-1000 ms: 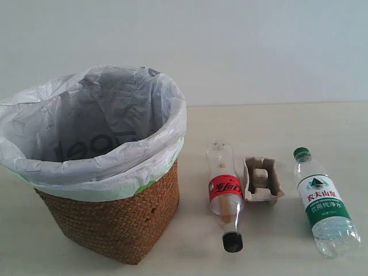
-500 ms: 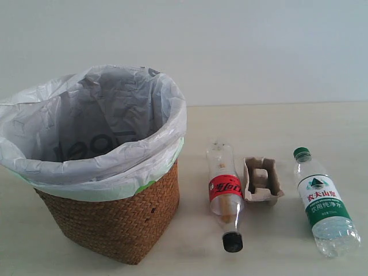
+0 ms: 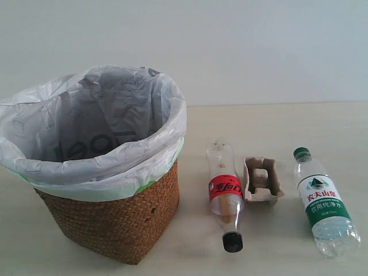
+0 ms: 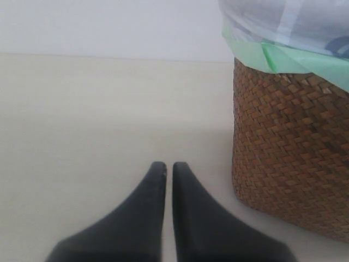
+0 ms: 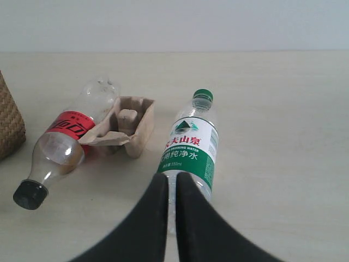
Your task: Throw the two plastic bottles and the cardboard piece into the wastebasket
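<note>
While nothing is binned yet, the first pick is looming
Exterior: wastebasket [image 3: 115, 224] sitting at 9 o'clock, black-capped bottle [image 3: 225, 192] and green-capped bottle [image 3: 322, 207] flanking cardboard piece [image 3: 262, 180] at 4; left wrist: left gripper [image 4: 164, 169] waiting beside the wastebasket, jaws pressed together; right wrist: right gripper [image 5: 171, 183], jaws together too, needing to spread over the green-capped bottle

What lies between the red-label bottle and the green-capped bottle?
The cardboard piece, close beside the red-label bottle, with a bare gap before the green-capped bottle. Both the exterior and right wrist views show it.
</note>
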`<act>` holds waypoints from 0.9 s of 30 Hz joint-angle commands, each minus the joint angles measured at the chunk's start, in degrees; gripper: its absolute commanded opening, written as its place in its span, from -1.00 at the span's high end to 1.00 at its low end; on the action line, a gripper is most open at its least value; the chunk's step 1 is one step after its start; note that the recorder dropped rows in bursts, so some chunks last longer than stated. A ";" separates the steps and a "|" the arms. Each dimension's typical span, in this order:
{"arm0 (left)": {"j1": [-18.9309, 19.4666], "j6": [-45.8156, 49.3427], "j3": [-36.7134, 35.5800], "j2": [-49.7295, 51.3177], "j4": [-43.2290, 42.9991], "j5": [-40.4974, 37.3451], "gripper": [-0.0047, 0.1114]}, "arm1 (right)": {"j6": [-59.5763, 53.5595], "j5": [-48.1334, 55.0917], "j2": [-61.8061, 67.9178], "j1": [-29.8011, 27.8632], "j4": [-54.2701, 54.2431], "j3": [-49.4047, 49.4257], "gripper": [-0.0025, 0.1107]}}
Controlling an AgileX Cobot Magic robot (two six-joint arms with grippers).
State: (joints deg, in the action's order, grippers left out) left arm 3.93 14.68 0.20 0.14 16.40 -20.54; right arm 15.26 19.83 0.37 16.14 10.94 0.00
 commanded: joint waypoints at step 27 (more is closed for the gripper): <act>0.16 0.26 -0.20 -0.14 -0.32 -0.04 0.85 | 28.70 -8.11 -0.37 -0.13 -27.30 0.00 0.91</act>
State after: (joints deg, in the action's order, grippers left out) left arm 3.93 14.68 0.20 0.14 16.40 -20.54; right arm 43.44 15.08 0.37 16.14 -15.59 0.00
